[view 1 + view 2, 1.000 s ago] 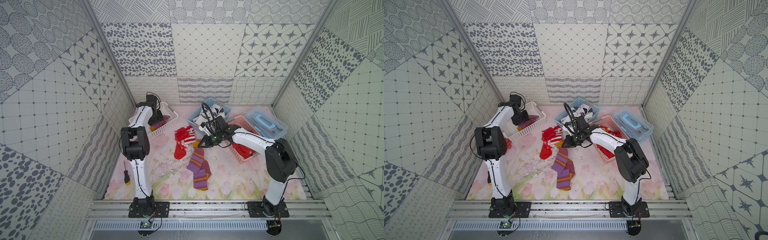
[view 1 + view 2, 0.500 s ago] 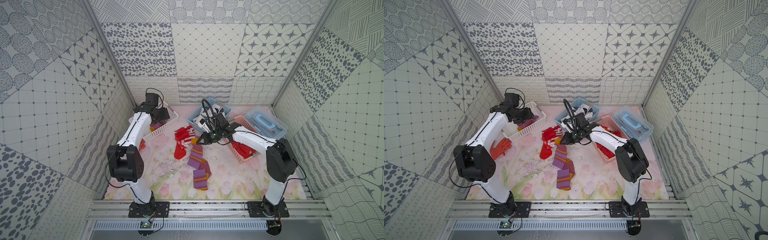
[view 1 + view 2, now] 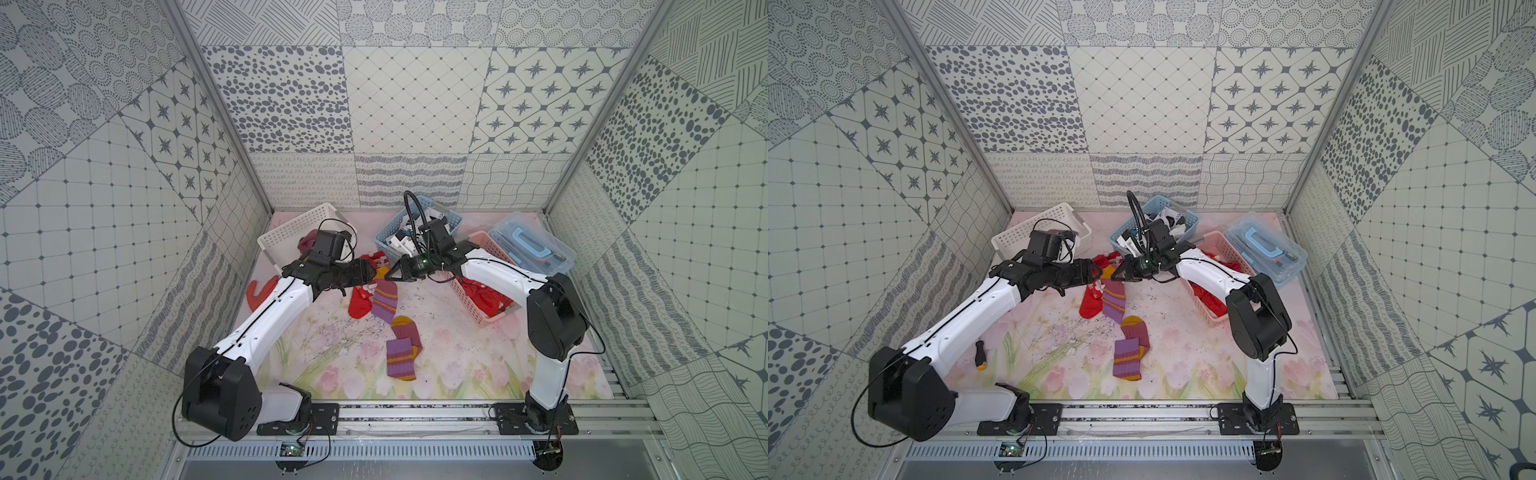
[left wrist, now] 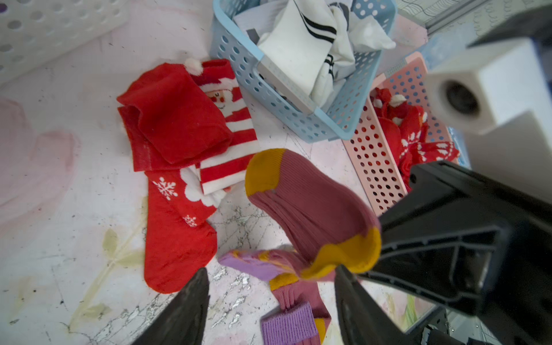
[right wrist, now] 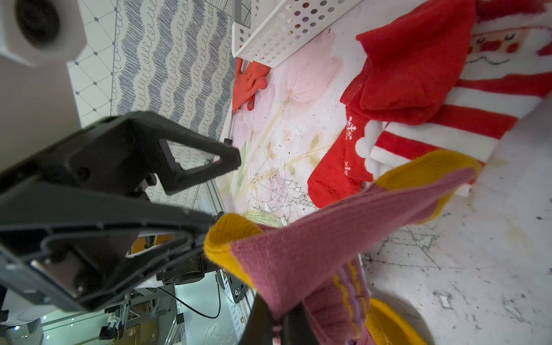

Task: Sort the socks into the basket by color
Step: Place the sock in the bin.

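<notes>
The mauve sock (image 4: pixel 307 209) is lifted by its foot, and its striped leg hangs down toward the mat (image 3: pixel 457 365). The right gripper (image 5: pixel 279 325) is closed on it. The left gripper (image 4: pixel 268 298) is just beside the sock, with jaws wide and empty.

I judge the sorting is more than half done. White socks (image 4: pixel 298 50) fill the blue basket (image 4: pixel 239 59), red ones (image 4: pixel 412 134) lie in the pink basket (image 4: pixel 373 155), and something mauve-red shows in the white basket (image 3: pixel 291 232). What remains on the mat are the red socks (image 3: pixel 360 301) and the other mauve sock (image 3: pixel 401 349).
</notes>
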Robot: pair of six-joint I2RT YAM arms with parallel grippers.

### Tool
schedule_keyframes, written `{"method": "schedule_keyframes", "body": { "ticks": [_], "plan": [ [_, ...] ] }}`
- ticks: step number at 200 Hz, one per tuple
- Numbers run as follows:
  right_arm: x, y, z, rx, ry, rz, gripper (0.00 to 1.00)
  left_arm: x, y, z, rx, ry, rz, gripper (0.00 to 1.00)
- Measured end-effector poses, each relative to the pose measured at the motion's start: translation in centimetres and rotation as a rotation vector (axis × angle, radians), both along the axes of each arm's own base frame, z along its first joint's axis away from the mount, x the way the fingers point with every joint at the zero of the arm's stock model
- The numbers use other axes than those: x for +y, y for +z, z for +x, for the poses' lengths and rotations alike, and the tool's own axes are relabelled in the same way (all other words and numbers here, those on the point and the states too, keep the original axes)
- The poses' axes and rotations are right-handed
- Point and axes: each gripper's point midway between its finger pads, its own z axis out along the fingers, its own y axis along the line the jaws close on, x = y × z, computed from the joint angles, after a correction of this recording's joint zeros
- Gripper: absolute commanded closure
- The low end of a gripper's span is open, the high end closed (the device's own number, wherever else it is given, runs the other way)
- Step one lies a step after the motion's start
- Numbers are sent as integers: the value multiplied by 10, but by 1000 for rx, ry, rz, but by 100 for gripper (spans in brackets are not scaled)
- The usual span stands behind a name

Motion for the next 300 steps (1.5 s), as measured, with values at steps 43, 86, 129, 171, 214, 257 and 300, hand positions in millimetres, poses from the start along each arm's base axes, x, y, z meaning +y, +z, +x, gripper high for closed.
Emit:
{"method": "schedule_keyframes", "body": {
  "ticks": [43,86,129,171,214,257,300],
  "plan": [
    [7,8,-2,57,5,54,100,-6,6,-26,-56,-47,-55,32],
    [14,10,-5,170,25,110,100,-20,11,-39,-93,-116,-71,31],
    [18,25,-7,256,39,177,100,-33,9,-48,-111,-187,-51,31],
    [21,39,-8,290,57,224,100,-41,8,-49,-142,-222,3,31],
    [23,47,-8,297,70,253,100,-44,11,-37,-192,-202,91,33],
    [23,49,-10,305,81,263,100,-36,15,-23,-244,-137,202,37],
    [24,52,-9,292,87,280,100,-25,22,-17,-295,-83,263,80]
  ]
}}
